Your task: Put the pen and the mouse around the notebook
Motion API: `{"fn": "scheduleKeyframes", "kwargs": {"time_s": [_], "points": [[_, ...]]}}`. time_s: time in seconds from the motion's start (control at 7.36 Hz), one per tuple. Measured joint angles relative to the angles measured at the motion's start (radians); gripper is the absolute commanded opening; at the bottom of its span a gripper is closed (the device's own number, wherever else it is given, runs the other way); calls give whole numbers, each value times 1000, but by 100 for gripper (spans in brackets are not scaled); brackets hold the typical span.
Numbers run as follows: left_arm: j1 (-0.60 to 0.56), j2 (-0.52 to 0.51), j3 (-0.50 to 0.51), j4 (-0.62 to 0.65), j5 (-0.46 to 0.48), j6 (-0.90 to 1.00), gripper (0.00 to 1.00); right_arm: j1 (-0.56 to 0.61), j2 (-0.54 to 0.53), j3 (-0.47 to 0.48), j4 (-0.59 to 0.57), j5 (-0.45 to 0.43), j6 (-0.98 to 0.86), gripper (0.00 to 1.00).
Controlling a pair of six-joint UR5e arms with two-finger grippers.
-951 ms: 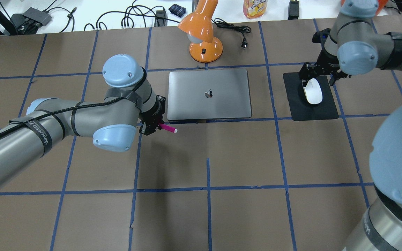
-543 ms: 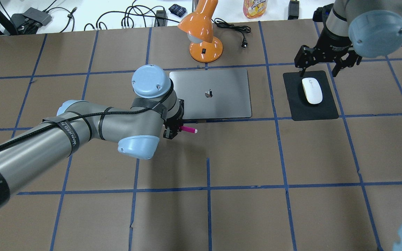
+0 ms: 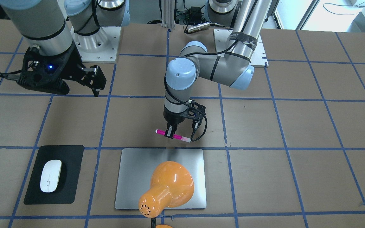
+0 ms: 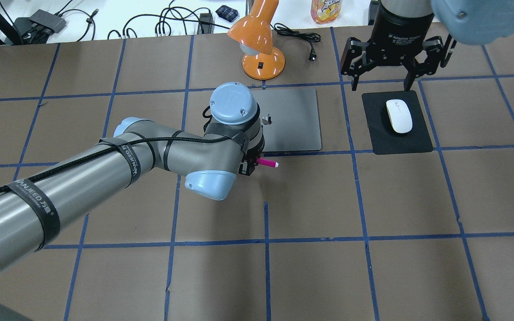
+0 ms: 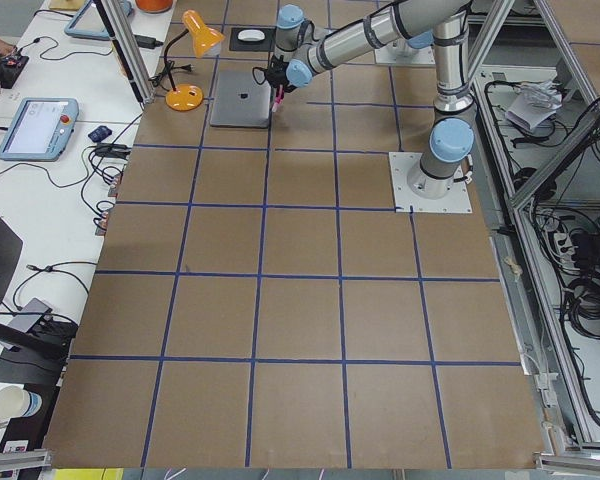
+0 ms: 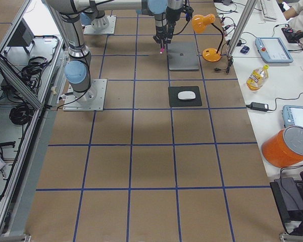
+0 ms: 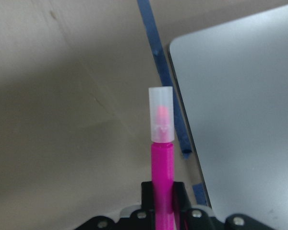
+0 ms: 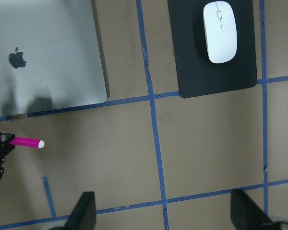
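The magenta pen (image 4: 268, 162) is held level in my left gripper (image 4: 246, 166), which is shut on its shaft, cap end (image 7: 161, 115) pointing out. It hangs just off the robot-side edge of the silver notebook (image 4: 292, 120), as the front view shows with the pen (image 3: 173, 135) and notebook (image 3: 131, 177). The white mouse (image 4: 399, 116) lies on a black mat (image 4: 420, 140) right of the notebook. My right gripper (image 4: 381, 84) is open and raised, short of the mat's near edge, with nothing in it. From its wrist view the mouse (image 8: 221, 31) and pen (image 8: 26, 142) lie far below.
An orange desk lamp (image 4: 261, 44) stands behind the notebook, its shade leaning over the lid in the front view. Cables, a bottle and gadgets lie on the white bench beyond the table. Brown paper with blue tape lines covers the table.
My left arm has carried the pen rightward along the notebook's near edge. The right gripper, first around the mouse, has lifted off and drawn back, leaving the mouse on the mat.
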Motion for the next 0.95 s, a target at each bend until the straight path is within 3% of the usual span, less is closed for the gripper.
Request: {"fn": "scheduleKeyframes", "kwargs": {"time_s": [0.14,0.27,0.41,0.68,0.95], "points": [[-14,-12,1,-1,1,-2,25,24,-6,-14,-13,-3,0,100],[-24,-18,0,0,0,0,71,30,-6,-22,-52,2,-2,100],[-29,-21,-1,3,-4,1,100,27,-7,-26,-79,6,-4,100],[-35,-16,-2,-1,-10,28,100,25,-8,-22,-89,6,-7,100],[-11,16,-1,-43,-8,274,100,24,-8,-23,-80,2,-17,100]]}}
